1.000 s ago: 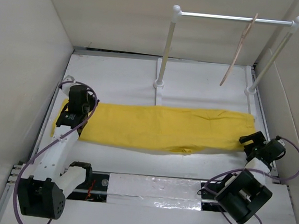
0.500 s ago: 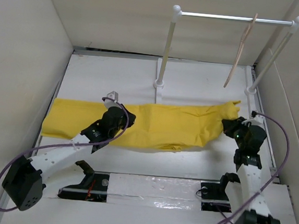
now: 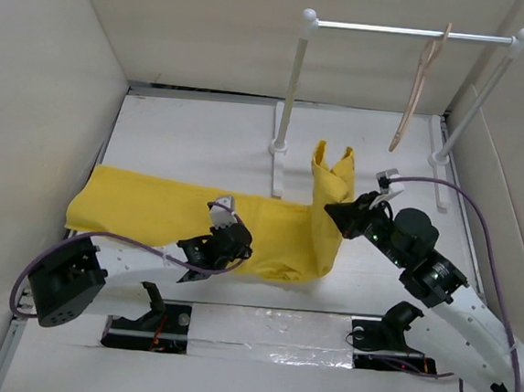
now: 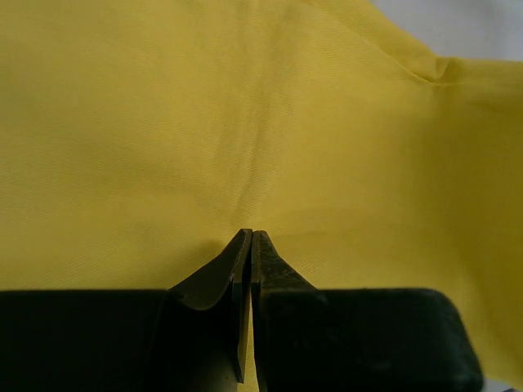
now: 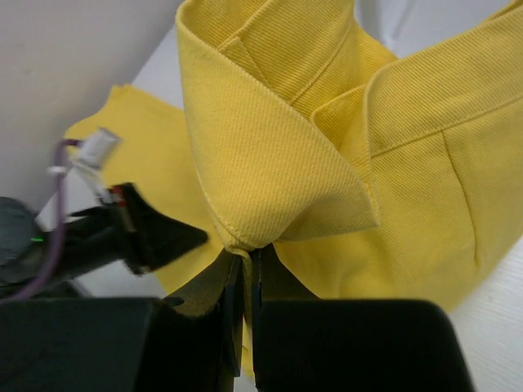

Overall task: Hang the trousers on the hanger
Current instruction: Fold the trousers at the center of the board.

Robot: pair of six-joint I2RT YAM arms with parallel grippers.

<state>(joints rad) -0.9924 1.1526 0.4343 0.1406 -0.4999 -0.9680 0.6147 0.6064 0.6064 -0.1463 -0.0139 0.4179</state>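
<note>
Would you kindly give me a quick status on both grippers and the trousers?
Right gripper shut on trousers, one end raised and folded. Left gripper shut, tips on the flat cloth. Hanger on rail, nothing between.

One pair of trousers (image 3: 151, 206), one hanger (image 3: 410, 103), one rail (image 3: 396, 30), two arms (image 3: 128, 254) (image 3: 440, 278)

Edge-on from above, hanger (image 3: 416, 90) outline unreadable. Cut off at that view's lower right corner, right arm (image 3: 472, 311). Toward the near edge of the tabletop (image 3: 203, 136), trousers (image 3: 142, 206) partly covered by left gripper (image 3: 230, 248), fingertips too small to tell. Cloth cropped by both wrist views' edges; left gripper blurred at the right wrist view's left edge.
</note>
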